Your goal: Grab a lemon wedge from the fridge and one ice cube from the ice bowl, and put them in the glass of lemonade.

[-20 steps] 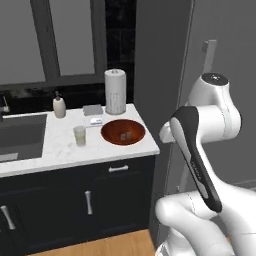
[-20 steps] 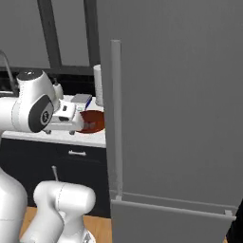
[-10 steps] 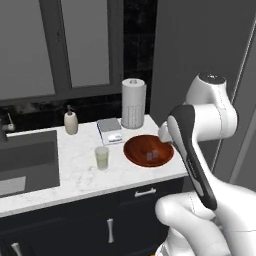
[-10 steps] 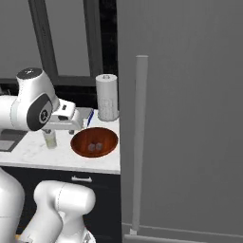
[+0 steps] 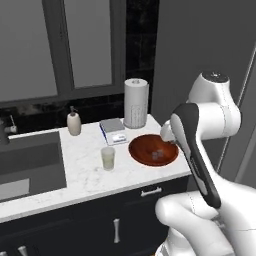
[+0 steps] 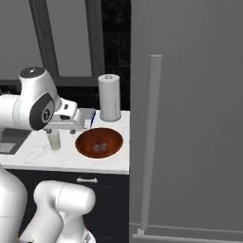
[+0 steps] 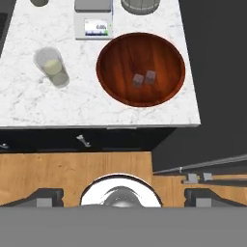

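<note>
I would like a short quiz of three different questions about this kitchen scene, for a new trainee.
1. True or false: the fridge door is shut.
2. How many ice cubes lie in the brown bowl?
3. The glass of lemonade stands: A) inside the bowl, B) on the counter beside the bowl, C) in the sink.

Key: 1 true; 2 two; 3 B.

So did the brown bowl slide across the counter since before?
No. The ice bowl sits by the counter's right end, right of the glass of lemonade and in front of the paper towel roll, as before. The camera moved instead.
</note>
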Tool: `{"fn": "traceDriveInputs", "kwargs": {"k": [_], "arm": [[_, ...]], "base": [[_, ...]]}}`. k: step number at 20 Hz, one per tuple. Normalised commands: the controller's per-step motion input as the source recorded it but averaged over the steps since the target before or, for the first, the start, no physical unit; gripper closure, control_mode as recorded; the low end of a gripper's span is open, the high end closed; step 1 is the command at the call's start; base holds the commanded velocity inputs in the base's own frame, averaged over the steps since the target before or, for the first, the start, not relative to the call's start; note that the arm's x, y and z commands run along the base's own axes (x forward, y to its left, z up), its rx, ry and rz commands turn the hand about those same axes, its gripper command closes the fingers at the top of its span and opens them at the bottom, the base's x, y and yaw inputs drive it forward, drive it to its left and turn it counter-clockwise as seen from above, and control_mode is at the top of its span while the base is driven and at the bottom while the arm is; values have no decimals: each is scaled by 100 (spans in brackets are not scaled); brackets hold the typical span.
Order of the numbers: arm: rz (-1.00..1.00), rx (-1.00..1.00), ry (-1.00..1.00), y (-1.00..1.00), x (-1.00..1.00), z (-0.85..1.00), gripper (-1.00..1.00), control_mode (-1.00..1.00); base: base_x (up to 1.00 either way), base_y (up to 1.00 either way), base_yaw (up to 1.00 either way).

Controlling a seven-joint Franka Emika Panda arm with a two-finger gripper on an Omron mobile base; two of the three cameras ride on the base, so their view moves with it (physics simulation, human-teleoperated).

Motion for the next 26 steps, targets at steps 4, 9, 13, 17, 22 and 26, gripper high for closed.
{"fn": "traceDriveInputs", "kwargs": {"k": [4, 9, 13, 17, 22, 26], "arm": [[0, 0, 0, 0, 0, 0, -100, 100], [0, 0, 0, 0, 0, 0, -100, 100], [0, 0, 0, 0, 0, 0, -100, 100], [-1, 15, 12, -38, 23, -31, -100, -100], [-1, 25, 17, -53, 22, -57, -100, -100], [0, 21, 17, -49, 23, -61, -100, -100]], "base": [[31, 68, -16], [49, 33, -15], [46, -1, -5], [8, -6, -1], [0, 0, 0], [0, 0, 0]]}}
